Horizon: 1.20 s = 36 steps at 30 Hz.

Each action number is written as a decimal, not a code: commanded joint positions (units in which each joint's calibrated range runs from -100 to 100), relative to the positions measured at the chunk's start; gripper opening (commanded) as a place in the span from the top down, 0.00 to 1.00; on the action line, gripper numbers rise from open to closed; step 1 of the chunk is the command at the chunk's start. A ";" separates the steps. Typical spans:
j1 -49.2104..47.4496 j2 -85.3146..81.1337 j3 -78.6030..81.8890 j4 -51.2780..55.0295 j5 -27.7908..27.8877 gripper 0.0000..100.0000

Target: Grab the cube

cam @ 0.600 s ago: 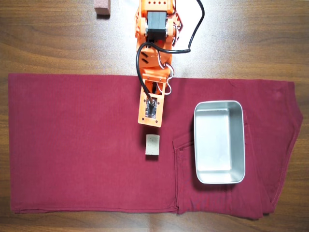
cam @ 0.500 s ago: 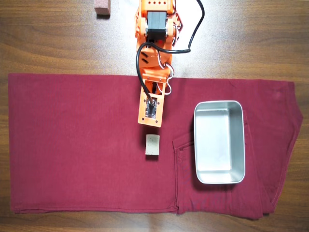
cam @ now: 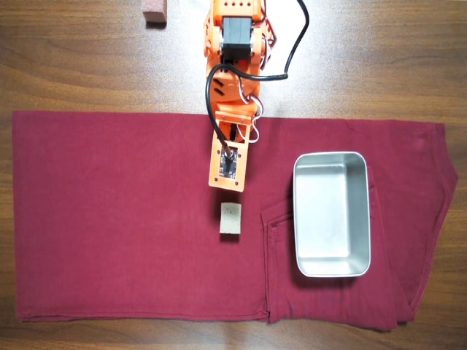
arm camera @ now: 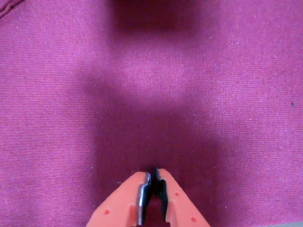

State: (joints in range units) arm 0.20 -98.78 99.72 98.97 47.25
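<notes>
My arm (cam: 232, 65) is showing bright orange plastic all over in overhead view, w/ a black square motor block (cam: 236, 34) sitting near the top. Black cable (cam: 295, 40) is looping off the right side, another black one is curving down the left; thin white + red wires are showing by the wrist. Small black board w/ tiny screw dots is sitting on an orange plate (cam: 227, 165). In wrist view my gripper (arm camera: 152, 177) is showing two orange fingers (arm camera: 124, 201), black inner pads, one silvery metal edge, small round holes in the plastic.
</notes>
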 commanded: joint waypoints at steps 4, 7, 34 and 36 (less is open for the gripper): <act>-0.30 0.38 0.28 1.03 0.10 0.98; -0.30 0.38 0.28 1.03 0.10 0.98; 3.83 85.16 -87.12 1.03 7.13 0.66; 4.70 87.47 -86.48 1.03 7.81 0.66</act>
State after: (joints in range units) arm 3.79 -12.85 15.29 99.81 54.33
